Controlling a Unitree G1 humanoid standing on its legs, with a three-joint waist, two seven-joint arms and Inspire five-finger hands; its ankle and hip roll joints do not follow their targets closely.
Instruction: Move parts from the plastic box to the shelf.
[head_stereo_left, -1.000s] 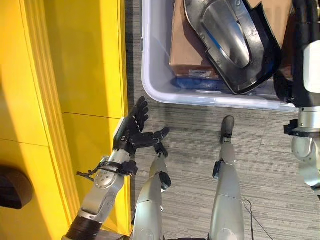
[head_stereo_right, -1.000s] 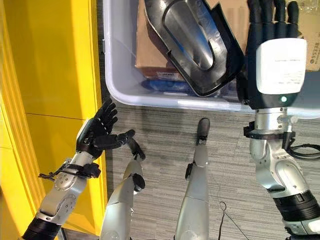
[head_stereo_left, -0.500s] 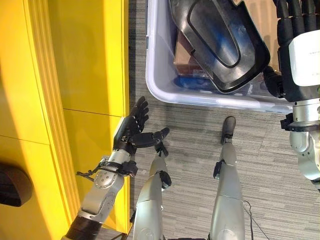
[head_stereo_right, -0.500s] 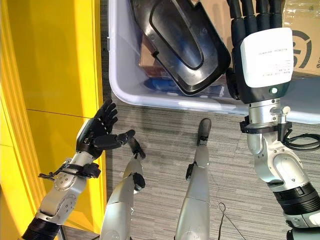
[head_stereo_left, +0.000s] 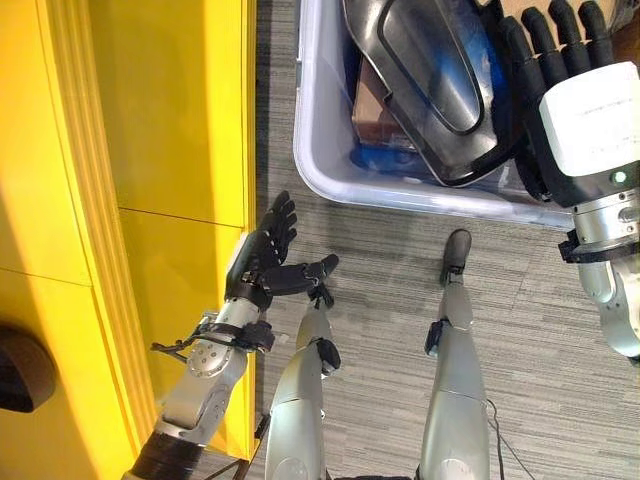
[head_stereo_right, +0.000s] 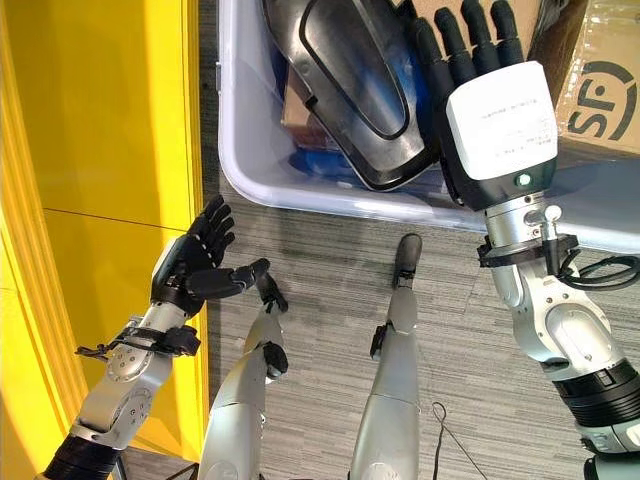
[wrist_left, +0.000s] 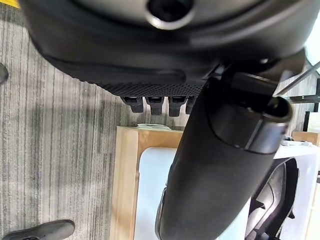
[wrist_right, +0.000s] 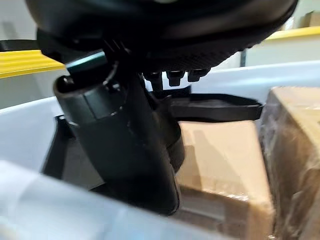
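Right hand reached into plastic box, fingers straight beside black moulded part. Part looked stiff, light, glossy-slick; grip rim edge. Left hand open, idle.

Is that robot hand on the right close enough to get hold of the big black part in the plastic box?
Probably yes. The right robot hand is open over the plastic box, its fingers straight and right beside the black part, which lies on top of the cardboard boxes with nothing covering it.
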